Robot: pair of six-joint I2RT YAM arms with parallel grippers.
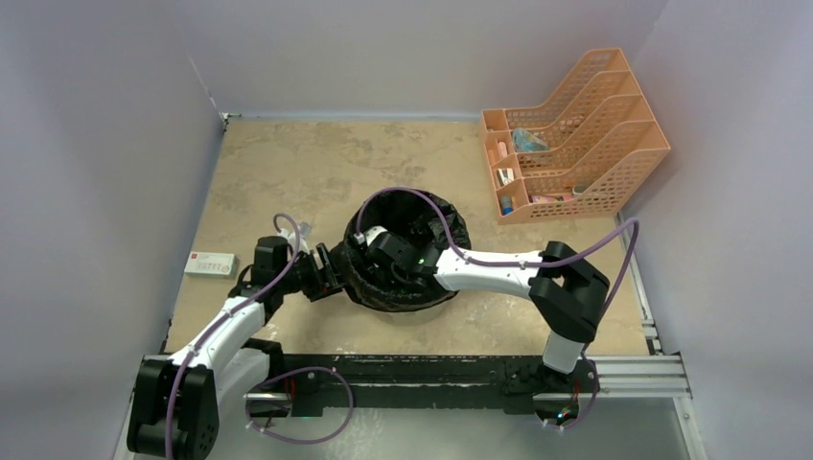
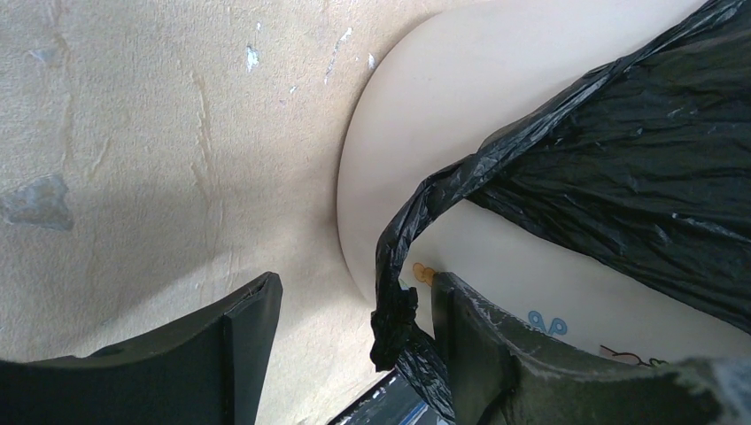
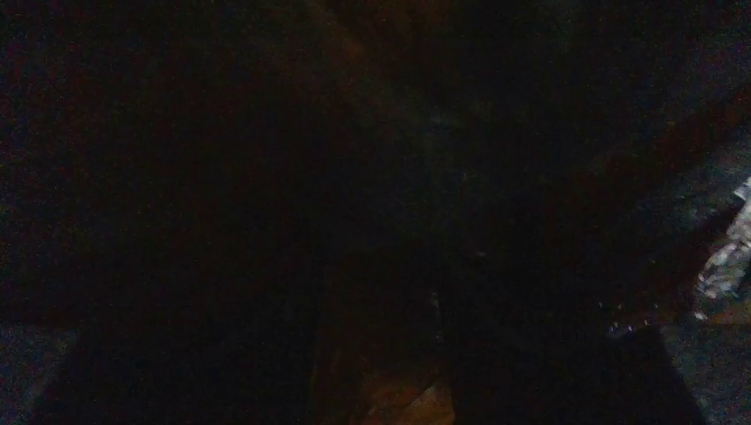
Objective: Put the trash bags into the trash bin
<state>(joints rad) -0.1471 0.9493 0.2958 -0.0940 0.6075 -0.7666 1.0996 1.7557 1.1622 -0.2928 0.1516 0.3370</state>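
Mottled sandy surface (image 1: 288, 172) carries the smooth, round cream trash bin (image 2: 425, 115) at centre, with crinkly glossy black trash bags (image 1: 452, 228) draped over its rim. The left tool (image 2: 354, 285) is spread beside the wall, a twisted loop handle (image 2: 394, 266) between its fingers. The right tool (image 1: 383, 251) is sunk inside; grip cannot be told.

Top and left wrist views evenly lit, sharp (sheen on the trash bag (image 2: 620, 150)), right wrist nearly black.
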